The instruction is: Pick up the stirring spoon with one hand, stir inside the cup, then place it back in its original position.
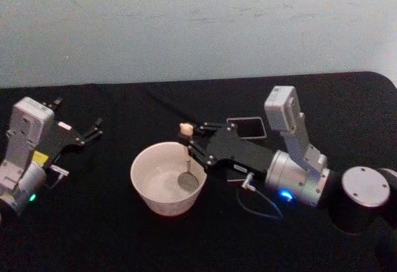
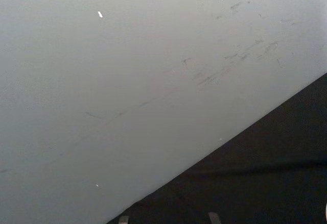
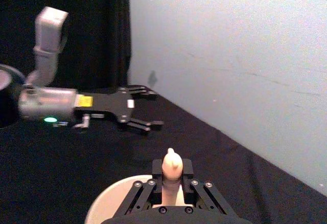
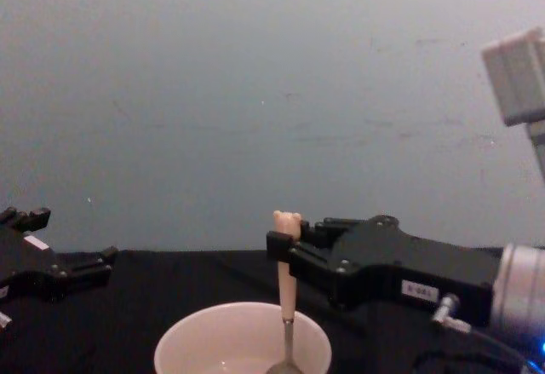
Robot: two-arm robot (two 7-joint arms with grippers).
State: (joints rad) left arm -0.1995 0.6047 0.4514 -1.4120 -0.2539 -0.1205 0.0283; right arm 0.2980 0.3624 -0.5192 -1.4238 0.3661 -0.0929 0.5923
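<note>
The cream-white cup (image 1: 166,189) stands on the black table in front of me, its rim also visible in the chest view (image 4: 242,340) and right wrist view (image 3: 110,203). My right gripper (image 1: 188,140) is shut on the peach handle of the stirring spoon (image 1: 185,154), holding it upright with the metal bowl down inside the cup. The bear head tops the handle (image 4: 286,259), above the black fingers (image 3: 171,169). My left gripper (image 1: 96,127) rests open over the table at the left, apart from the cup, and appears across the table (image 3: 145,109).
A dark grey square holder (image 1: 247,127) stands behind my right gripper. A pale wall runs along the table's far edge. Black tablecloth lies bare between the cup and the left arm.
</note>
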